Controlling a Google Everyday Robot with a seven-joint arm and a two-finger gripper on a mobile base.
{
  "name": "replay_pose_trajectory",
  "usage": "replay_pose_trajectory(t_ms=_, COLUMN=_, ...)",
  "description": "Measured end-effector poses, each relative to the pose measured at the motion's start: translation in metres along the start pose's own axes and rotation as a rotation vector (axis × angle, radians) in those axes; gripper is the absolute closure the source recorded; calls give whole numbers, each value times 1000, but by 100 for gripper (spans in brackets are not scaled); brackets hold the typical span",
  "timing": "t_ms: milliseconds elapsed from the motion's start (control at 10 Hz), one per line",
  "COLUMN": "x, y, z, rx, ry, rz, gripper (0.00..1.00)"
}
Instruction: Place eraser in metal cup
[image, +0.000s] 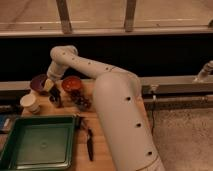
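Observation:
My gripper (53, 91) hangs at the end of the white arm (85, 67), at the back left of the wooden table. It is between the purple bowl (36, 82) and the red bowl (72, 84). Directly under it is a small dark shape (55, 101) that looks like the metal cup, mostly covered by the gripper. I cannot make out the eraser; it may be hidden at the gripper.
A white cup (30, 103) stands left of the gripper. Dark small objects (82, 102) lie in front of the red bowl. A green tray (37, 145) fills the front left, with a dark tool (90, 146) beside it. My arm's body (122, 125) covers the table's right.

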Motion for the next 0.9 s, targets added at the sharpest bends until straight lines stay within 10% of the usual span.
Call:
replay_pose_trajectory(t_ms=700, x=5, y=0, z=17, rx=-50, ry=-47, rz=3, gripper=99)
replay_pose_trajectory(t_ms=900, x=5, y=1, z=21, rx=-56, ry=-52, rz=3, gripper=86)
